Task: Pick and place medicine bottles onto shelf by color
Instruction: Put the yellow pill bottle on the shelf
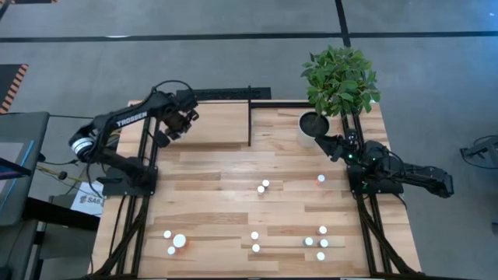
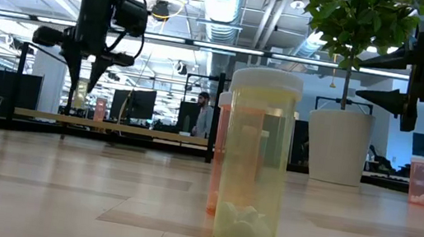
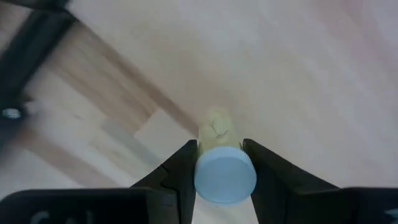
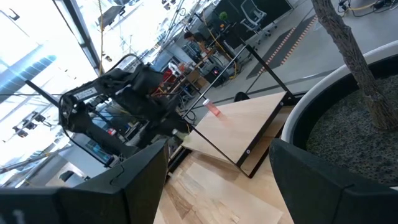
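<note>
My left gripper (image 1: pixel 173 132) hangs over the left end of the shelf (image 1: pixel 222 124), a light-wood board with black rods at the table's far side, and is shut on a yellowish medicine bottle (image 3: pixel 216 132) with a white cap. An orange bottle (image 4: pixel 213 109) stands on the shelf board. More medicine bottles stand on their bases on the table: two (image 1: pixel 263 187) at the middle, one (image 1: pixel 320 179) to their right, and several along the near edge (image 1: pixel 179 241). My right gripper (image 4: pixel 217 168) waits open and level beside the plant pot (image 1: pixel 313 126). My left gripper pinches the bottle at its white cap (image 3: pixel 205 177), one finger (image 3: pixel 180 171) on each side of the cap. The fingers point down from above. The bottle hangs upright below them, clear of the wood underneath.
A potted plant (image 1: pixel 340 78) stands at the far right corner, next to the shelf's right end. A black upright rod (image 1: pixel 249 117) stands at the shelf's right end. In the low view a yellowish bottle (image 2: pixel 253 166) and an orange one behind it stand close to the camera.
</note>
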You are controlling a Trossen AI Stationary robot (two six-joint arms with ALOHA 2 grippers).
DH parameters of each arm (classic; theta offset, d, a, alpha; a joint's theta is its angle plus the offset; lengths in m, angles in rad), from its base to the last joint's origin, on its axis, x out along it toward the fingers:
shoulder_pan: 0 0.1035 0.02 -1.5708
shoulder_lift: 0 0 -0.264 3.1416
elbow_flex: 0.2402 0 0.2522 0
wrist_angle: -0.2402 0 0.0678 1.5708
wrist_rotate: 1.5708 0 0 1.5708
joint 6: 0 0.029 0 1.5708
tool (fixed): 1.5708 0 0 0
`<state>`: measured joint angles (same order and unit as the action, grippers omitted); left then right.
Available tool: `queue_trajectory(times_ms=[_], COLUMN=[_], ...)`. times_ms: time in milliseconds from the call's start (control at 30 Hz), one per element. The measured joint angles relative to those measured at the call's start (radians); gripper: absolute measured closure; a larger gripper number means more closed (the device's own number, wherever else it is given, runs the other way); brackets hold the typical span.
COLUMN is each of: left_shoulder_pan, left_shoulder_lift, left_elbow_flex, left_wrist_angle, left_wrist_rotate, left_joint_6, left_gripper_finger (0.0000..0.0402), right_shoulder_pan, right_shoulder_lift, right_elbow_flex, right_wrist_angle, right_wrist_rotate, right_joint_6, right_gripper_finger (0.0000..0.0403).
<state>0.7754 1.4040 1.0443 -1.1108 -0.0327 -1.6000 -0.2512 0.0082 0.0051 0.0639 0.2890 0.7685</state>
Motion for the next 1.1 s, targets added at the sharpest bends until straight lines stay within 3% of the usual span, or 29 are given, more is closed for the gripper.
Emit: queue_trajectory(times_ms=[400, 733, 1100], left_shoulder_pan=[0.163, 0.234, 0.295], left_shoulder_lift=[0.094, 0.186, 0.188], left_elbow_flex=[0.072, 0.11, 0.113], left_wrist_angle=[0.043, 0.044, 0.056], left_wrist_rotate=[0.0, 0.032, 0.022], left_joint_6=[0.02, 0.016, -0.001], left_gripper_finger=[0.0295, 0.0294, 0.0294], right_shoulder_pan=[0.0, 0.0, 0.0], right_shoulder_lift=[0.0, 0.0, 0.0], right_elbow_flex=[0.0, 0.0, 0.0], right_wrist_angle=[0.0, 0.0, 0.0], right_wrist_rotate=[0.0, 0.0, 0.0], right_joint_6=[0.0, 0.0, 0.0], right_gripper_finger=[0.01, 0.01, 0.01])
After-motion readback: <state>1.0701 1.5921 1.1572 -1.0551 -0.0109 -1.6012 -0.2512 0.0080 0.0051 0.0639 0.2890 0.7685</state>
